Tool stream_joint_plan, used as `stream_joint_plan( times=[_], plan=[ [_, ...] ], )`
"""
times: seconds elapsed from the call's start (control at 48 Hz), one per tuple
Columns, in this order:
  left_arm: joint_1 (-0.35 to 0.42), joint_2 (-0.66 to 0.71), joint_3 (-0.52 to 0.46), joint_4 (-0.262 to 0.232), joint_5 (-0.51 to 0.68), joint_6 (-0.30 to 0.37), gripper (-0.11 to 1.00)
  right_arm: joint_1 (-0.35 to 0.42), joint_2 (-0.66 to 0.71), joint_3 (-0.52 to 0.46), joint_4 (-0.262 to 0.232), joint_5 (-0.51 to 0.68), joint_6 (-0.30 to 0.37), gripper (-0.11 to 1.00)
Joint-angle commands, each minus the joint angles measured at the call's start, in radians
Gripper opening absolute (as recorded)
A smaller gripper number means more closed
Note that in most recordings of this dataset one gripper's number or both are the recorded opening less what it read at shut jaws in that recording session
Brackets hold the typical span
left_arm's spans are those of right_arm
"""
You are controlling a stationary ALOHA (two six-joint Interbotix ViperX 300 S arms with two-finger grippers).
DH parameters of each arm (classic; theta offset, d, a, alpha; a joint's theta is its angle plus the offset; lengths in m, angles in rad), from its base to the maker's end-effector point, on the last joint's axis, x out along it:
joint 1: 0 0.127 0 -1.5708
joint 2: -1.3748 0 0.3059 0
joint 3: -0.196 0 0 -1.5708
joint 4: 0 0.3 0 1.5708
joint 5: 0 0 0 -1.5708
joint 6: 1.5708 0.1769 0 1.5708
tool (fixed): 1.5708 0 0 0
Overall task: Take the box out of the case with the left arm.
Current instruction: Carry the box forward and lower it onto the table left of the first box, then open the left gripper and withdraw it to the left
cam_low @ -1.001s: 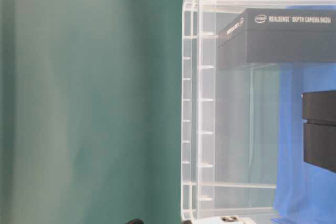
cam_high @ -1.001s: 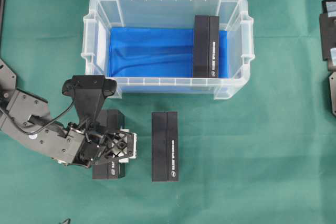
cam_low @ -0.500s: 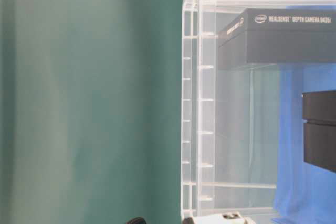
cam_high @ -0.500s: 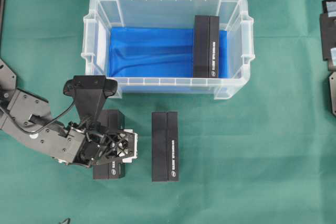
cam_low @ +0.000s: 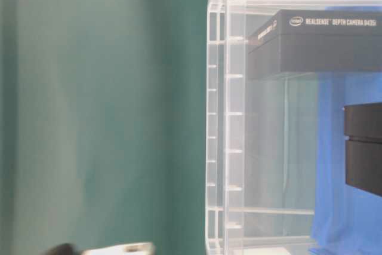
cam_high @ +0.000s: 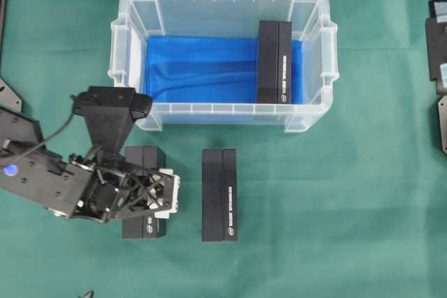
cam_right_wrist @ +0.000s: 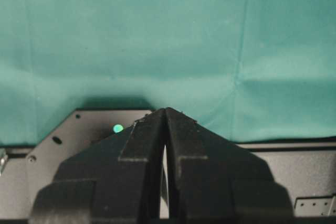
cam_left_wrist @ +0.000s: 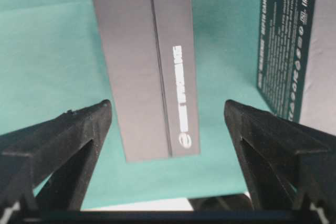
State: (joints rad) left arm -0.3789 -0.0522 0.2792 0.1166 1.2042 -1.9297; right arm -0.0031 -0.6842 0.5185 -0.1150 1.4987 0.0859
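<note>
The clear case (cam_high: 130, 40) with its blue lining stands at the back, and one black box (cam_high: 274, 62) stands inside it at the right end. Through the case wall (cam_low: 227, 117) that box (cam_low: 316, 40) shows in the table-level view. Two more black boxes lie on the green cloth in front of the case. My left gripper (cam_high: 155, 195) hangs open above the left one (cam_high: 143, 157). In the left wrist view the gripper (cam_left_wrist: 167, 107) has its fingers (cam_left_wrist: 89, 129) spread wide either side of this box (cam_left_wrist: 147, 56), not touching it. My right gripper (cam_right_wrist: 165, 110) is shut and holds nothing.
The other loose box (cam_high: 219, 195) lies just right of my left gripper, and its printed side (cam_left_wrist: 291, 35) shows at the right of the wrist view. Parts of the right arm (cam_high: 438, 47) sit at the right edge. Green cloth (cam_high: 363, 214) covers the table.
My left gripper has opened fully and risen off the box it stood over. The arm has drawn back a little to the left. The box stays on the cloth.
</note>
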Motion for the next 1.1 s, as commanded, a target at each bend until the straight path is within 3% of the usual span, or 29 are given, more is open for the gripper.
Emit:
stream_joint_plan(
  times=[0.0,0.167,0.459,1.084],
  plan=[
    [0.002,-0.041,-0.063,0.005,0.067,0.0,0.9,0.0,-0.002,-0.011,0.0,-0.005,0.0,0.02],
    [0.002,-0.052,-0.124,0.009,0.126,0.0,0.9,-0.002,0.0,-0.009,0.0,-0.005,-0.002,0.02],
    [-0.002,-0.058,-0.112,0.014,0.126,0.0,0.9,-0.002,0.003,-0.009,0.0,-0.003,0.0,0.02],
    [-0.052,-0.31,0.152,0.012,0.127,0.0,0.9,-0.002,0.002,-0.009,-0.002,0.008,0.002,0.02]
  ],
)
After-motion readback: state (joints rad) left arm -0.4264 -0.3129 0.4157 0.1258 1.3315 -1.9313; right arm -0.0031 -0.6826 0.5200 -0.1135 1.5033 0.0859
